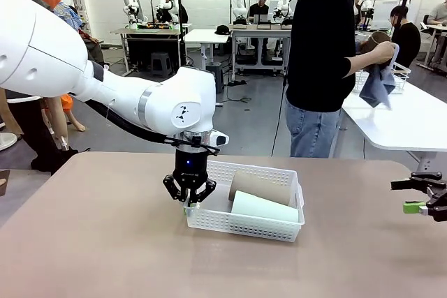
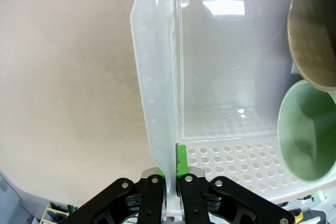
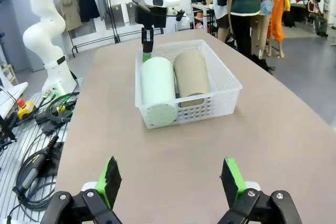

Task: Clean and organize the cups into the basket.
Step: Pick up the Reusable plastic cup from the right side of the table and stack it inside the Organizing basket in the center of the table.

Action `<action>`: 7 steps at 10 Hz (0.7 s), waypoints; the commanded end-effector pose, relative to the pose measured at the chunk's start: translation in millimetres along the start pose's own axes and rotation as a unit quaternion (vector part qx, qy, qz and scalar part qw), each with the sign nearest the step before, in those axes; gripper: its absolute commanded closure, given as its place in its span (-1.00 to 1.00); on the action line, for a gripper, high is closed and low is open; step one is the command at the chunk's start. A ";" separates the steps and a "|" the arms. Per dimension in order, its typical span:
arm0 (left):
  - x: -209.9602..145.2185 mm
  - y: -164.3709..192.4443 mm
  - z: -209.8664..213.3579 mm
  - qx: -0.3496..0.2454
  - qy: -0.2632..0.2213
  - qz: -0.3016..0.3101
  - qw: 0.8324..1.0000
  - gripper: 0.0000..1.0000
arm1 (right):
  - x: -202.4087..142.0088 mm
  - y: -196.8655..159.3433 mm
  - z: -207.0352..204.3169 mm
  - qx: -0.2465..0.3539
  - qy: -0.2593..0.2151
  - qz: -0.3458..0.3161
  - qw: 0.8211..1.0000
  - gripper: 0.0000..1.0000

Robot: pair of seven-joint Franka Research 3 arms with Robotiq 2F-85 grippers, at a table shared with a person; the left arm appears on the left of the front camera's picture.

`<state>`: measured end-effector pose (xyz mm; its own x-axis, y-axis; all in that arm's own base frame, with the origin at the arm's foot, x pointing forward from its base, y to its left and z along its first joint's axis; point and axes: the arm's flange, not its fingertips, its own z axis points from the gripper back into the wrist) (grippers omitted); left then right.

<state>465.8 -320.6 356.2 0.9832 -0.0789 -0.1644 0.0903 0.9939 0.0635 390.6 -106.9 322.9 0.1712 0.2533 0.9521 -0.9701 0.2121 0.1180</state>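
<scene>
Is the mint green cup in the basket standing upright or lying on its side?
Lying on its side: the mint green cup rests lengthwise in the basket, next to the brown cup, its open mouth facing sideways.

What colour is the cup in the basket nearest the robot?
Pale mint green cup; clearest in right wrist view.

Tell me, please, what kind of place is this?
Probably a robotics lab: the left gripper of a white arm pinches the wall of the basket, cables lie beside the table, and more work tables stand behind.
</scene>
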 end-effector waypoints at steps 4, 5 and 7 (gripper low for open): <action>-0.2 3.6 -2.7 0.004 0.002 -0.001 1.000 1.00 | 0.6 4.8 2.3 -0.001 -0.006 -0.001 1.000 -1.00; -0.2 3.6 -2.7 0.004 0.002 -0.001 1.000 1.00 | 0.6 4.8 2.3 -0.001 -0.006 -0.001 1.000 -1.00; -0.2 3.6 -2.7 0.004 0.002 -0.001 1.000 1.00 | 0.6 4.8 2.3 -0.001 -0.006 -0.001 1.000 -1.00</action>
<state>465.8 -320.6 356.2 0.9832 -0.0789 -0.1644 0.0903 0.9939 0.0635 389.5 -109.3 323.1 0.1726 0.2486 0.9531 -0.9691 0.2161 0.1192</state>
